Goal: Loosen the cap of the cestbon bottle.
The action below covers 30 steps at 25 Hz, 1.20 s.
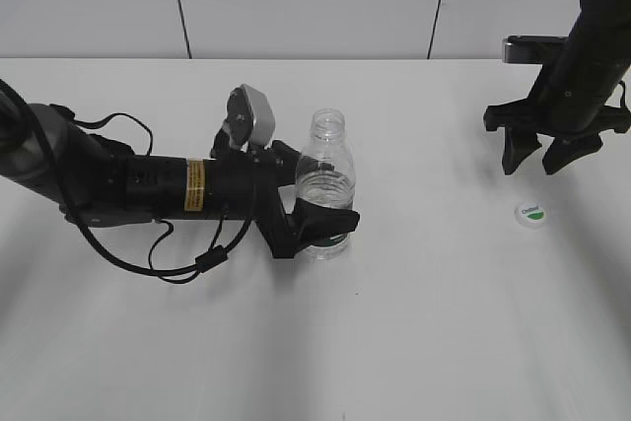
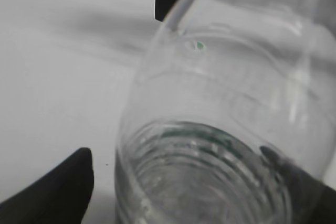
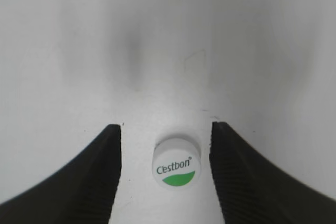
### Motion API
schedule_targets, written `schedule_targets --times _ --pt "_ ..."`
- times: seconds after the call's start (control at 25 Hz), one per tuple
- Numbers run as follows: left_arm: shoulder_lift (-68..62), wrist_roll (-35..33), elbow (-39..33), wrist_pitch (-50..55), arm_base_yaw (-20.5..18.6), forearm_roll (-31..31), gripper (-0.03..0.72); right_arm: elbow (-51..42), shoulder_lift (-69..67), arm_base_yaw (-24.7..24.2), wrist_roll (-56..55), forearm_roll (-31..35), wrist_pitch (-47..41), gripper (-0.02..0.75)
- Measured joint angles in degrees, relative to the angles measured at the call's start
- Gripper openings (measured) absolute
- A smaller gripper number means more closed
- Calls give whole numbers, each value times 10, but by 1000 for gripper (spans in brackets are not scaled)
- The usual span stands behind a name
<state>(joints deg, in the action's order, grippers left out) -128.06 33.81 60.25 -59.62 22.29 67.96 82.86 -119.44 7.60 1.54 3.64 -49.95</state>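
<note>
1. Spanning the whole scene, the white table [image 1: 414, 342] carries only the task's things and both arms.
2. Left arm [image 1: 148, 184] lies low, reaching in from the left; left gripper [image 1: 317, 206] is open around the cestbon bottle [image 1: 323, 179] at its lower body.
3. Bottle stands upright left of centre, long axis vertical, mouth open; no cap on it. Judgement: loosening is done.
4. Right gripper [image 1: 541, 157] hangs above the table at far right, fingers spread, holding nothing.
5. The cap [image 1: 531, 213] lies flat on the table, logo up, well apart from the bottle, on its right. In the right wrist view the cap [image 3: 176, 161] sits between the open fingers [image 3: 105, 171], touching neither.
6. Right arm is much nearer the cap; nothing stands in the way.
</note>
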Motion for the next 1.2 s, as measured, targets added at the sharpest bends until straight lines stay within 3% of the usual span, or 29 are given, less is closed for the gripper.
schedule_targets --times 0.28,0.88,1.0,1.2 --pt "55 18 0 -4 0 13 562 0 1 0 0 0 -13 417" --pt "198 158 -1 22 0 15 562 94 37 0 0 -2 -150 417" --pt "238 161 -1 96 1 16 561 95 45 0 0 -3 -175 417" --pt "319 163 -1 334 1 -2 561 112 46 0 0 -3 -193 417"
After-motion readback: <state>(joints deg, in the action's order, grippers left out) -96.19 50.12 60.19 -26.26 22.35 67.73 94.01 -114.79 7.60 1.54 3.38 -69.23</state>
